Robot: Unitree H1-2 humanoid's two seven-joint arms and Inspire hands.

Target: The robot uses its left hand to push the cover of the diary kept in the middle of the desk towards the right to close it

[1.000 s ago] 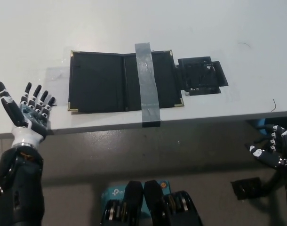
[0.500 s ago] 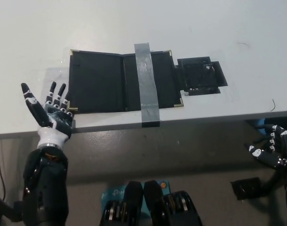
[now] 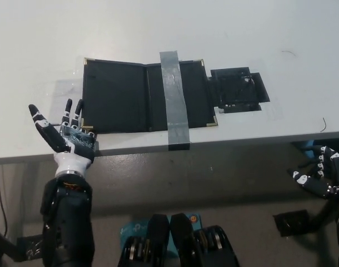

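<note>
The diary (image 3: 141, 97) lies open and flat in the middle of the white desk (image 3: 158, 28), black with brass corners. A grey tape strip (image 3: 174, 100) runs over its right half and down past the desk's front edge. Its left cover (image 3: 111, 97) lies flat. My left hand (image 3: 66, 136) is open, palm up, at the cover's front left corner, with its fingertips past that corner. My right hand (image 3: 322, 178) hangs below the desk's front edge at the far right, fingers loosely apart, holding nothing.
A small black flap or pouch (image 3: 238, 89) lies taped to the desk just right of the diary. The desk's front edge (image 3: 214, 143) runs across the picture, with grey floor below it. A thin dark wire (image 3: 323, 123) lies near the right edge.
My left hand has moved right along the desk's front edge, from well left of the diary up to the cover's front left corner. The diary and the right hand have not moved.
</note>
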